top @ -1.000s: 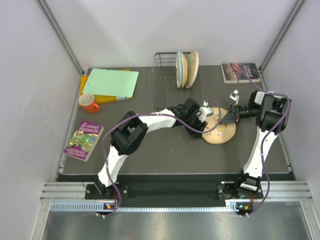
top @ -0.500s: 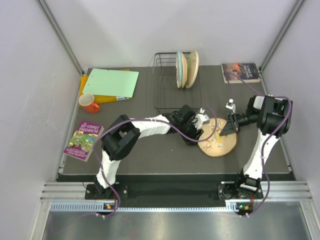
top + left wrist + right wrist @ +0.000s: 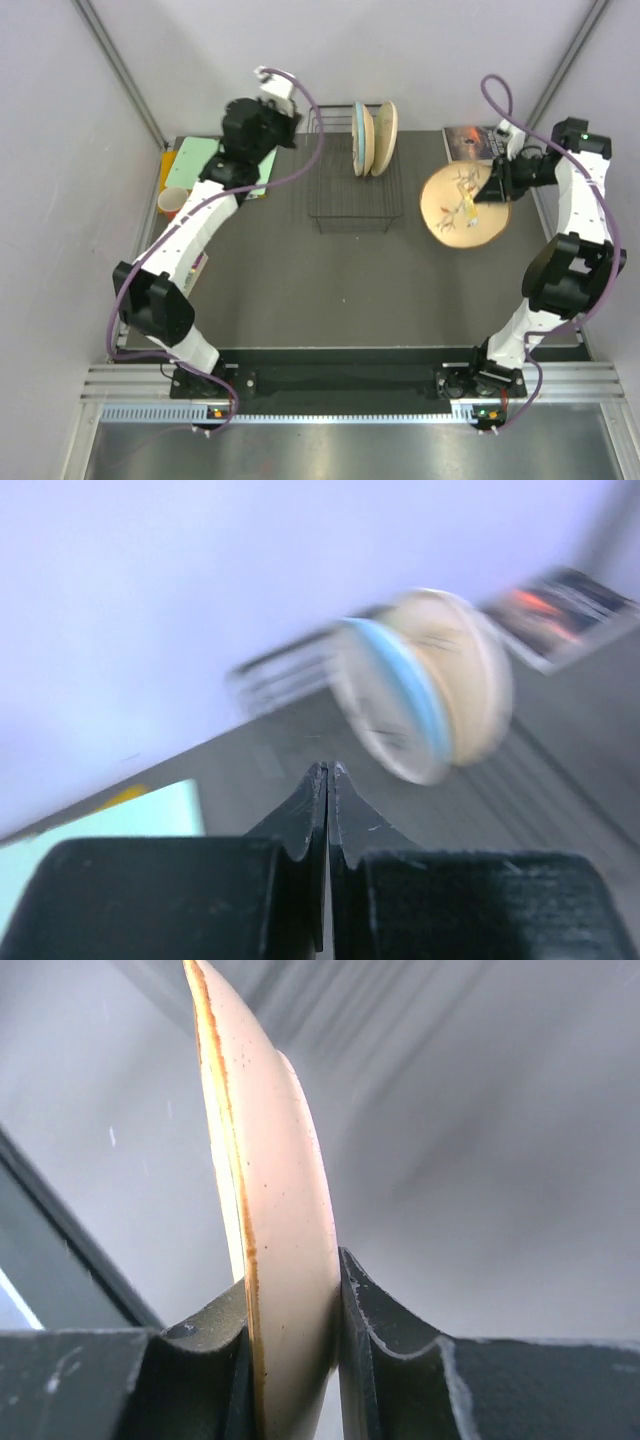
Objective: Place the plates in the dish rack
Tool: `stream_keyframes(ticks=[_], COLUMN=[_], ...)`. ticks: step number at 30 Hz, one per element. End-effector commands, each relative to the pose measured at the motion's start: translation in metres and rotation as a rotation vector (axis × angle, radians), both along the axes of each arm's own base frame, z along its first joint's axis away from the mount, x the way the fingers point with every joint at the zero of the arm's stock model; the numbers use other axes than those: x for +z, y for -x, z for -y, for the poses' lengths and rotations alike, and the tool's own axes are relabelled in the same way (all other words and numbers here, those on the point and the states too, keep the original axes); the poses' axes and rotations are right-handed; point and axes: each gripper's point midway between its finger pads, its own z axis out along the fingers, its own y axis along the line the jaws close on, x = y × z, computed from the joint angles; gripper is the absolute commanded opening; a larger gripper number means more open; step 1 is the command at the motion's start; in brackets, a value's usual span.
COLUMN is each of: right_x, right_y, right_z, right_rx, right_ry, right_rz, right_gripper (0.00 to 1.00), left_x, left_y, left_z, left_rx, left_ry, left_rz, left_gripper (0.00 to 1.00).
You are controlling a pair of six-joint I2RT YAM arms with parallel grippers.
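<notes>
My right gripper (image 3: 494, 186) is shut on the rim of a peach-tan plate (image 3: 462, 205) with a bird-and-leaf pattern and holds it tilted above the table's right side. In the right wrist view that plate (image 3: 270, 1200) stands edge-on between the fingers (image 3: 375, 1340). The black wire dish rack (image 3: 352, 205) sits at the back centre. A light blue plate (image 3: 357, 138), a tan plate and a cream plate (image 3: 384, 137) stand upright in its far end. My left gripper (image 3: 283, 128) hangs high at the back left, shut and empty; its view (image 3: 328, 772) shows the three racked plates (image 3: 425, 700) blurred.
A green folder (image 3: 203, 160) on a yellow sheet lies at the back left, with an orange mug (image 3: 171, 204) beside it. A dark book (image 3: 468, 142) lies at the back right, partly behind the held plate. Grey walls close in the back and sides.
The right gripper closed on the plate at mid-table and carried it up and toward the back right. The left arm left the plate, swung up to the back left and shut.
</notes>
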Motion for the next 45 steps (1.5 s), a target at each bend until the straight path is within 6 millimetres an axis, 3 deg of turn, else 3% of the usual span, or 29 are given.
stream_keyframes(ticks=[1, 2, 3, 6, 7, 8, 9, 11, 12, 13, 17, 18, 19, 21, 22, 28, 31, 37, 39, 45], right_x=[0.093, 0.114, 0.123, 0.151, 0.154, 0.167, 0.17, 0.191, 0.197, 0.215, 0.249, 0.255, 0.272, 0.28, 0.296, 0.318, 0.322, 0.329, 0.337, 0.331], right_y=[0.003, -0.007, -0.011, -0.023, -0.027, -0.03, -0.036, -0.047, -0.057, -0.063, -0.085, -0.093, -0.092, -0.101, -0.097, -0.104, -0.111, -0.134, -0.137, -0.145], right_z=[-0.03, -0.034, -0.035, -0.048, -0.049, -0.064, -0.063, -0.083, -0.076, -0.092, -0.114, -0.109, -0.126, -0.136, -0.156, -0.22, -0.234, -0.21, -0.199, -0.201], right_rx=[-0.101, -0.122, -0.129, -0.128, -0.144, -0.121, -0.153, -0.179, -0.26, -0.263, -0.346, -0.413, -0.402, -0.447, -0.443, -0.471, -0.477, -0.723, -0.786, -0.795], right_ry=[-0.169, -0.159, -0.143, -0.07, -0.031, -0.016, 0.041, 0.04, 0.074, 0.046, 0.023, 0.066, 0.063, 0.102, 0.08, 0.001, -0.026, -0.003, 0.013, 0.051], right_rz=[0.039, 0.107, 0.144, 0.267, 0.29, 0.345, 0.373, 0.453, 0.477, 0.541, 0.642, 0.677, 0.742, 0.793, 0.845, 0.938, 0.978, 1.026, 1.056, 1.069], right_gripper=[0.0, 0.0, 0.0, 0.0, 0.0, 0.0, 0.0, 0.0, 0.0, 0.0, 0.0, 0.0, 0.0, 0.0, 0.0, 0.0, 0.0, 0.0, 0.0, 0.0], left_x=[-0.027, -0.037, -0.051, -0.077, -0.089, -0.093, -0.096, -0.111, -0.117, -0.131, -0.165, -0.172, -0.183, -0.19, -0.2, -0.226, -0.235, -0.238, -0.24, -0.243], left_y=[-0.059, -0.067, -0.076, -0.098, -0.104, -0.107, -0.11, -0.117, -0.118, -0.122, -0.127, -0.128, -0.13, -0.13, -0.131, -0.124, -0.119, -0.099, -0.093, -0.082], left_z=[-0.081, -0.093, -0.117, -0.137, -0.137, -0.137, -0.136, -0.131, -0.13, -0.127, -0.116, -0.112, -0.11, -0.101, -0.097, -0.062, -0.042, 0.015, 0.026, 0.048], left_rx=[0.273, 0.296, 0.345, 0.351, 0.337, 0.34, 0.336, 0.327, 0.33, 0.324, 0.302, 0.295, 0.294, 0.279, 0.273, 0.221, 0.19, 0.102, 0.082, 0.044], left_ry=[0.068, 0.089, 0.131, 0.209, 0.22, 0.223, 0.228, 0.249, 0.255, 0.254, 0.196, 0.187, 0.18, 0.163, 0.15, 0.084, 0.055, 0.04, 0.041, 0.037], left_rz=[-0.115, -0.157, -0.228, -0.325, -0.352, -0.36, -0.365, -0.396, -0.409, -0.433, -0.473, -0.482, -0.499, -0.501, -0.514, -0.54, -0.542, -0.547, -0.555, -0.562], left_gripper=[0.0, 0.0, 0.0, 0.0, 0.0, 0.0, 0.0, 0.0, 0.0, 0.0, 0.0, 0.0, 0.0, 0.0, 0.0, 0.0, 0.0, 0.0, 0.0, 0.0])
